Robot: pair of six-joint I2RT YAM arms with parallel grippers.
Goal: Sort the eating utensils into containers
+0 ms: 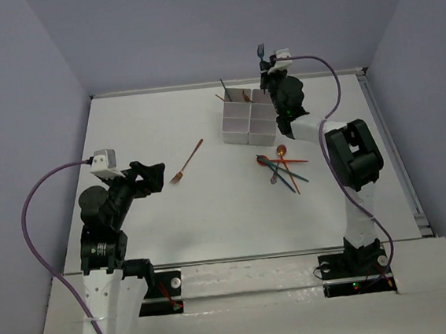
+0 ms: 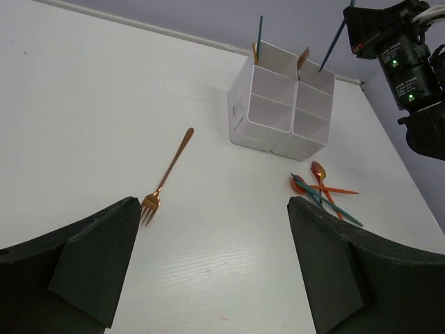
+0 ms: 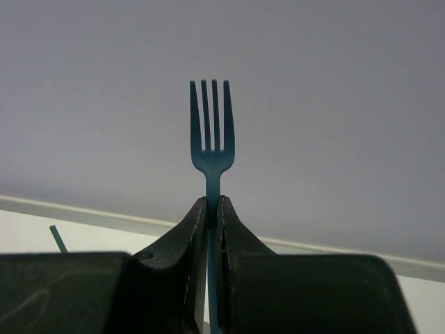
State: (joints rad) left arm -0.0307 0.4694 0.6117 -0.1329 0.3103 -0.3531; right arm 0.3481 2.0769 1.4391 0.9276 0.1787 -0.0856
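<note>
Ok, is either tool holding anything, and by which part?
The right tool pinches a teal fork by its handle, just below the head. The left tool is open, holding nothing.

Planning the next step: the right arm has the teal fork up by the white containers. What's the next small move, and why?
Probably lower the right gripper straight down. It is shut on the teal fork, tines up, with the handle end just over the far-right cell of the containers, not yet inside. Open only once it is in.

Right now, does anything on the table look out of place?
One orange fork lies alone on the table, apart from the containers and from the loose utensil pile near them. Nothing looks damaged.
</note>
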